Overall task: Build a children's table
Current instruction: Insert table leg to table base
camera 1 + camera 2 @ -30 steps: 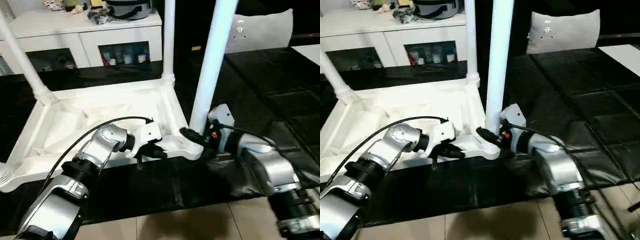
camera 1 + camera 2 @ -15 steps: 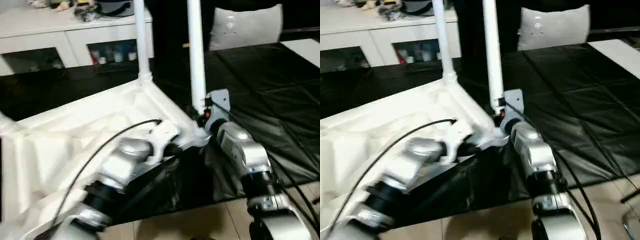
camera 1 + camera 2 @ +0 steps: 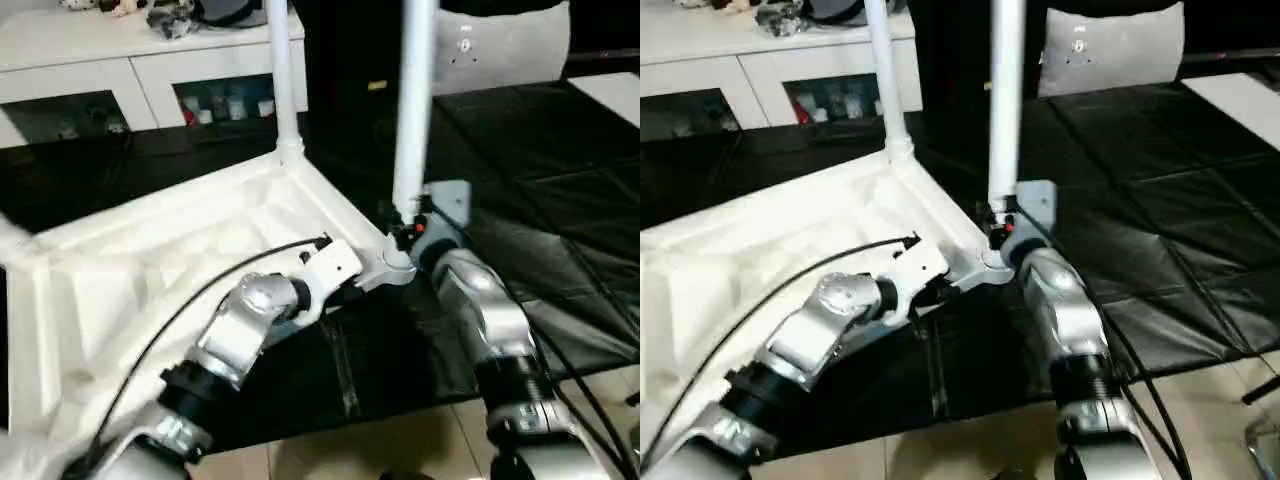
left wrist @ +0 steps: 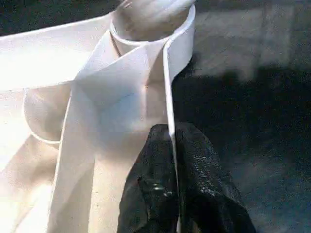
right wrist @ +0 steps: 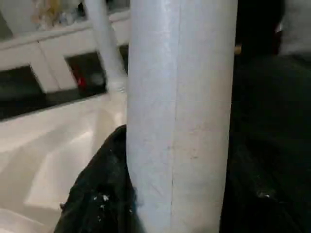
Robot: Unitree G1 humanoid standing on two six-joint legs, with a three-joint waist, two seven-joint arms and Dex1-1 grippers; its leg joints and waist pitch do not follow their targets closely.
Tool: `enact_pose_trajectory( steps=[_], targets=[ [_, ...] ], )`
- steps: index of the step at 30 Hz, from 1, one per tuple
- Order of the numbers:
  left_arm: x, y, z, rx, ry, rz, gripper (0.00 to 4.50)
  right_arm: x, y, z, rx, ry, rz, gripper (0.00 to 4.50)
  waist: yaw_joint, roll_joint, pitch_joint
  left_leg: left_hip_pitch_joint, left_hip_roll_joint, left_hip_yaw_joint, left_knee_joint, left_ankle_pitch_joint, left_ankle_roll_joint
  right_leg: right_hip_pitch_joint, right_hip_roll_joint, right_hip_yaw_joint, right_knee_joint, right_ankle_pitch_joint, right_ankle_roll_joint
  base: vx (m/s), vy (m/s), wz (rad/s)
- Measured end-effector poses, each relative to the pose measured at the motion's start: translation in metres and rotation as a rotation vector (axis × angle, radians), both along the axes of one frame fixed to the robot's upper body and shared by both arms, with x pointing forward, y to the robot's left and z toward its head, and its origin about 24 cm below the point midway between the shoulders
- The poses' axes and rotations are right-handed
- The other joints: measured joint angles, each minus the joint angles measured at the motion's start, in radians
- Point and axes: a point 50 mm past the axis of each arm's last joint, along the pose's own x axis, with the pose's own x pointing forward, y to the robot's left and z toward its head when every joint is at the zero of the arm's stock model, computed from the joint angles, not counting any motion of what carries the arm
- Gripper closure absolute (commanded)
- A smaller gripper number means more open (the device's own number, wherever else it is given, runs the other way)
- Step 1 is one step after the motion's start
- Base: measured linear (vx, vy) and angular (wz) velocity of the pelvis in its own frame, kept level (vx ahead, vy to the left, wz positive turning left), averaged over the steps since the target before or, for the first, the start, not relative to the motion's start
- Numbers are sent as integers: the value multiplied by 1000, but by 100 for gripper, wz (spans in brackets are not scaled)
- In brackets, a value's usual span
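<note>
The children's table top (image 3: 150,270) lies upside down on the black mat, ribbed side up. A white leg (image 3: 412,120) is held upright over the near right corner socket (image 3: 395,268). My right gripper (image 3: 405,232) is shut on this leg just above the socket; its black finger (image 5: 104,184) presses against the tube (image 5: 180,97). My left gripper (image 3: 345,293) is shut on the top's front rim (image 4: 167,87) a little left of that corner, with one black finger (image 4: 150,184) on each side of the thin wall. Another leg (image 3: 282,80) stands in the far corner.
A white cabinet with dark glass doors (image 3: 150,70) runs along the back. A grey cushion (image 3: 510,45) leans at the back right. The black mat (image 3: 540,170) reaches to the right, and beige floor tiles (image 3: 400,440) lie in front.
The whole picture has shifted with the head. Both grippers keep their holds. The held leg, leaning a second ago, now stands about upright.
</note>
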Motion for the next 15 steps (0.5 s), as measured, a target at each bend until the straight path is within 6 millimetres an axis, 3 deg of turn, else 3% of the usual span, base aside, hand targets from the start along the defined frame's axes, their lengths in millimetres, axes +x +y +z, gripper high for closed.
enact_pose_trajectory(
  steps=[4,5,6,8,11,12,14,15],
  targets=[
    [10,29,1,-12,-21,71,450,-12,-29,7,29,-59,-52,263,-14,0,0,-7,0,2,1,0,0,-8,0,1,1,0,0,0,0,0],
    [10,30,2,-40,-11,75,406,-14,-31,8,26,-64,-53,263,-15,0,0,-8,0,3,1,0,0,-11,0,2,2,0,0,0,0,0],
    [10,33,3,-94,9,84,395,-16,-32,9,17,-67,-59,263,-13,1,0,-10,0,4,1,0,0,-14,-1,2,4,0,0,0,0,0],
    [8,32,6,-204,9,98,395,-19,-31,7,18,-51,-67,263,-8,1,0,-11,0,3,3,0,1,-18,-1,1,7,-1,-1,0,0,0],
    [10,21,31,-405,-92,173,356,-26,-22,4,18,-4,-56,263,10,1,0,-18,1,2,13,-1,2,-27,-1,2,16,-2,-3,0,0,0],
    [11,25,39,-452,-133,229,350,-31,-15,2,-9,9,-23,263,13,1,0,-23,2,2,16,-1,2,-28,-1,2,18,-2,-3,0,0,0],
    [12,32,44,-473,-170,286,349,-36,-9,1,-30,22,3,263,15,1,0,-23,4,2,19,-1,2,-27,0,2,20,-1,-3,0,0,0],
    [9,35,44,-479,-194,312,318,-38,-9,0,-45,24,0,263,8,3,1,-32,-1,-17,23,1,6,-20,-4,-15,20,0,-3,-59,-25,20]
  ],
)
